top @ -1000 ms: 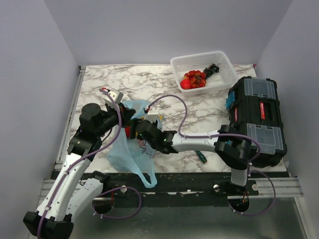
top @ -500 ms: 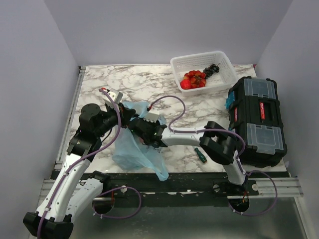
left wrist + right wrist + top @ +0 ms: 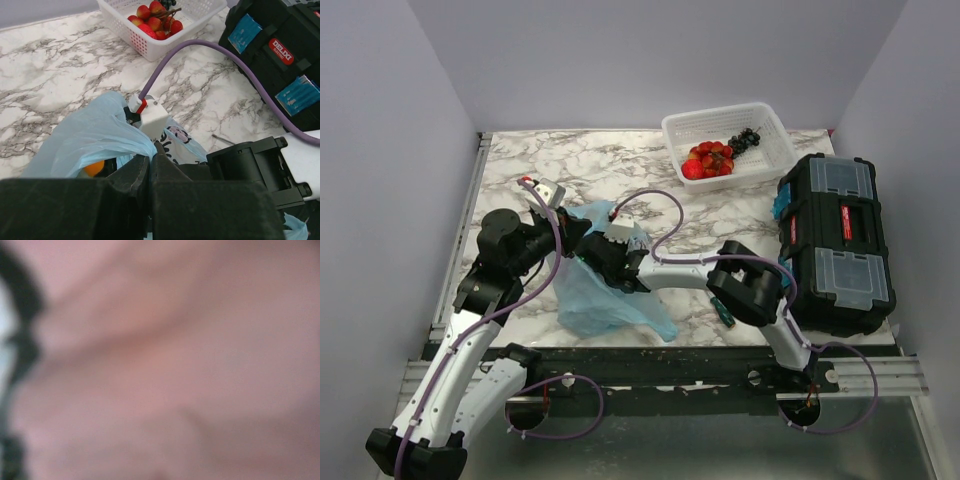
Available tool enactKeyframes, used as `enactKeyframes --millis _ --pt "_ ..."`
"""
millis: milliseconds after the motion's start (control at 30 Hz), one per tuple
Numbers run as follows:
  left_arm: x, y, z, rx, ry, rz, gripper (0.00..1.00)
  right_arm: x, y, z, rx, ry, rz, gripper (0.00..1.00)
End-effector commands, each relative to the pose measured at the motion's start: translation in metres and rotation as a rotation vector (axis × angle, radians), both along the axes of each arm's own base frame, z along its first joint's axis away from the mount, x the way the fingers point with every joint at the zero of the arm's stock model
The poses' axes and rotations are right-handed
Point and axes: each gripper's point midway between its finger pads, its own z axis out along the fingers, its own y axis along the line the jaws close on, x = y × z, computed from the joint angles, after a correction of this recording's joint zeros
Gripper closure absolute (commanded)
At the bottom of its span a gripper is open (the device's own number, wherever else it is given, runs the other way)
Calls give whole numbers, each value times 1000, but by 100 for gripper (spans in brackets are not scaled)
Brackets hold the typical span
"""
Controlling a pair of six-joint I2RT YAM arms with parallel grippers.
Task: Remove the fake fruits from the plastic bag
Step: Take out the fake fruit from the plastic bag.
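Observation:
The light-blue plastic bag [image 3: 605,300] lies at the table's front left. My left gripper [image 3: 577,238] is shut on the bag's upper edge and holds it up; in the left wrist view its jaws [image 3: 150,152] pinch the blue film [image 3: 95,135]. An orange-yellow fruit [image 3: 94,167] shows inside the bag. My right gripper is hidden inside the bag mouth; only its wrist [image 3: 615,250] and the white camera block [image 3: 152,117] show. The right wrist view is a pink blur at close range. Several red fruits [image 3: 708,160] lie in the white basket [image 3: 767,125].
A dark grape bunch [image 3: 746,138] shares the basket. A black toolbox [image 3: 835,240] stands at the right edge. A green-handled screwdriver [image 3: 721,312] lies near the front edge. A purple cable [image 3: 200,50] arcs over the marble table [image 3: 570,165].
My right arm has pushed left and deeper into the bag mouth. The bag's lower part has swung up from over the front edge onto the table. My left gripper has stayed put.

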Motion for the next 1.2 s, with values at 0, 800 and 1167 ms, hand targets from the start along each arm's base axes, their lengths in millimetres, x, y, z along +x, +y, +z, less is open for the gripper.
enactKeyframes --millis 0,800,1167 --pt "-4 -2 3 -11 -9 -21 100 -2 0 29 41 -59 66 54" --pt "13 26 -1 30 -3 161 100 -73 -29 108 96 -192 529 99" --pt "16 24 -5 29 11 154 100 -72 -91 162 94 -359 416 99"
